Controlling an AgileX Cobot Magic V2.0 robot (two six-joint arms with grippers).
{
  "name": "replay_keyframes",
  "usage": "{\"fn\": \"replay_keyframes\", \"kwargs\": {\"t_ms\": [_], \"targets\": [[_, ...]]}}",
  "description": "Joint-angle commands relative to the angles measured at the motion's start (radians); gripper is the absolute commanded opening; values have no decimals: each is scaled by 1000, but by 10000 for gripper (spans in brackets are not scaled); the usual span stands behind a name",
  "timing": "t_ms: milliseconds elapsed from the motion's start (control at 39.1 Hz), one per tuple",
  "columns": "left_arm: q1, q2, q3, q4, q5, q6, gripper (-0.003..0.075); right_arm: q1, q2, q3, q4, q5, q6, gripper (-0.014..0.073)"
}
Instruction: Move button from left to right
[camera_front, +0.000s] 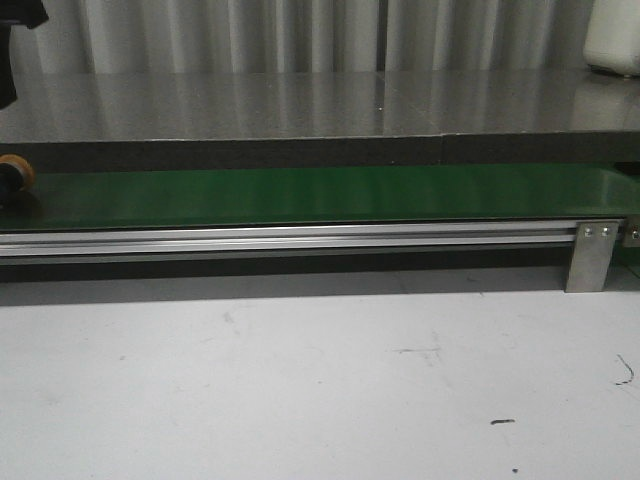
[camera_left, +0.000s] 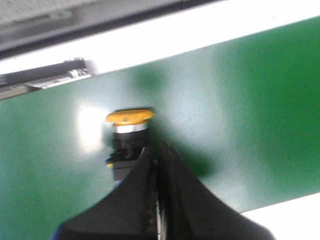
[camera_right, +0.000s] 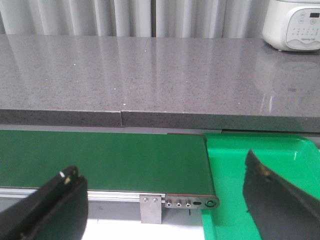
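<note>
My left claw (camera_left: 159, 165) has its two dark fingers pressed together with nothing between them, right beside the button (camera_left: 127, 137). The button lies on its side on the green belt (camera_left: 225, 115), orange-yellow cap at one end of its black body, just touching or almost touching my fingertips; blur keeps me from telling which. In the front view the button (camera_front: 14, 178) sits at the far left end of the belt (camera_front: 330, 195), half cut off by the frame edge.

My right claw (camera_right: 160, 200) hangs with fingers wide apart and empty, above the belt's right end (camera_right: 100, 157), where a bright green tray (camera_right: 250, 150) meets it. A metal bracket (camera_right: 151, 207) sits under the belt's end roller.

Behind the belt runs a grey speckled worktop (camera_right: 150, 75) with a white appliance (camera_right: 295, 22) at its far right, and pale vertical slats (camera_front: 300, 35) behind that. An aluminium rail (camera_front: 290, 240) edges the belt in front, above a scuffed white surface (camera_front: 300, 380).
</note>
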Motion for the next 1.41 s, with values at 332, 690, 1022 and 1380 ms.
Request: {"fn": "replay_keyframes", "kwargs": {"t_ms": [332, 690, 1022, 1380], "targets": [[-5, -568, 603, -12, -569, -39, -21, -3, 14, -38, 1, -80, -3, 643], [-5, -1033, 1100, -12, -858, -39, -21, -3, 14, -38, 1, -80, -3, 643], [-5, -1479, 1343, -50, -883, -39, -21, -3, 14, -38, 1, -80, -3, 643], [-5, -1746, 1439, -69, -902, -39, -21, -3, 14, -38, 1, -80, -3, 643]]}}
